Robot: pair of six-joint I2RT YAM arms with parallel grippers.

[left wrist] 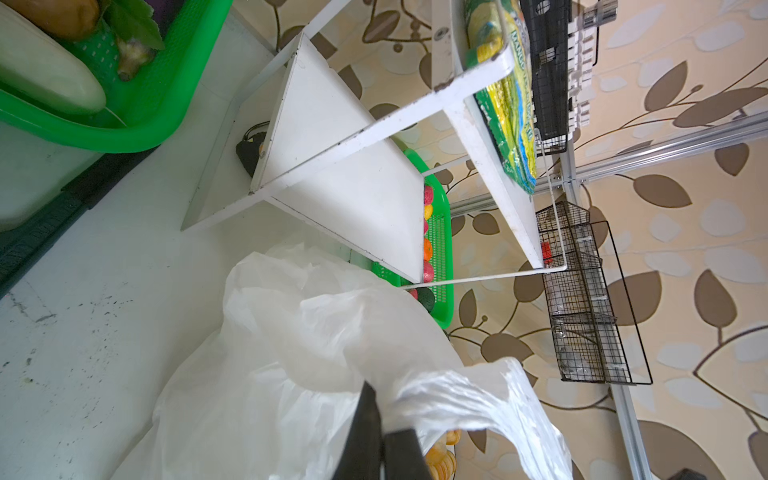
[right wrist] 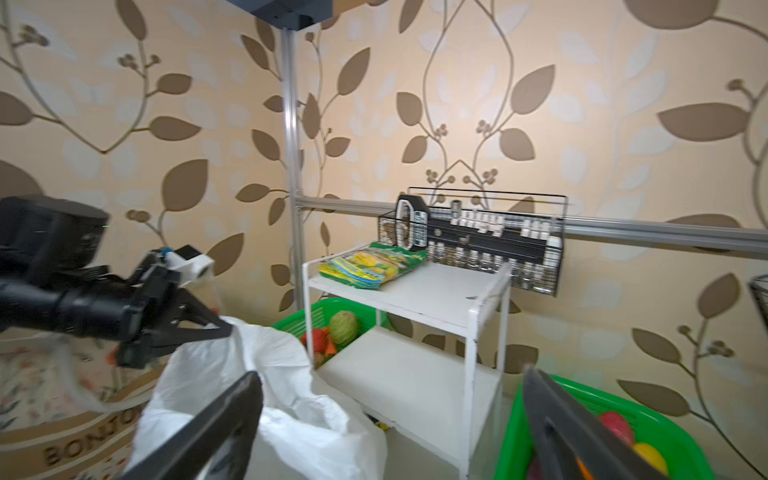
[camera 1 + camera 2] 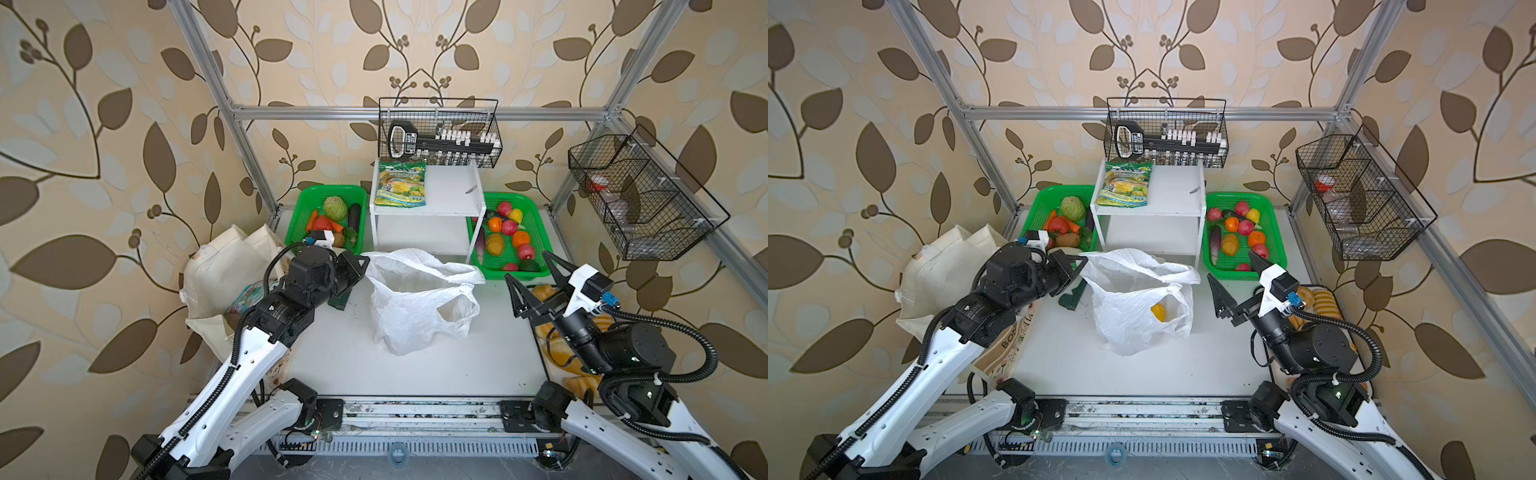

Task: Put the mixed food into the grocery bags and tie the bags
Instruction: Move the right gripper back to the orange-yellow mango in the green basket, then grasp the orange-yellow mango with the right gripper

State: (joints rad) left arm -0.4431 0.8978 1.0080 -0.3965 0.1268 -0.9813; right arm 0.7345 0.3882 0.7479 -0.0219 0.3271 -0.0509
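Observation:
A thin white plastic bag [image 3: 415, 307] [image 3: 1129, 320] stands open mid-table, and a yellow toy fruit [image 3: 1158, 311] shows through its handle loop. My left gripper [image 3: 365, 261] [image 3: 1084, 261] [image 1: 380, 419] is shut on the bag's left rim [image 1: 436, 399], holding it up. My right gripper [image 3: 528, 266] [image 3: 1230, 265] [image 2: 390, 374] hangs open to the right of the bag, with nothing between its fingers. The cream canvas tote [image 3: 220, 266] [image 3: 946, 257] [image 2: 62, 436] slumps at the far left behind the left arm. A colourful packet [image 3: 245, 297] shows in its mouth.
Two green baskets [image 3: 307, 195] [image 3: 536, 216] of toy produce flank a white shelf [image 3: 449, 195] holding a green-yellow snack packet [image 3: 401, 185]. Bread loaves [image 3: 1323, 301] lie under the right arm. Wire baskets [image 3: 440, 133] [image 3: 640, 199] hang on the frame. A dark green object [image 3: 1071, 297] lies beside the bag.

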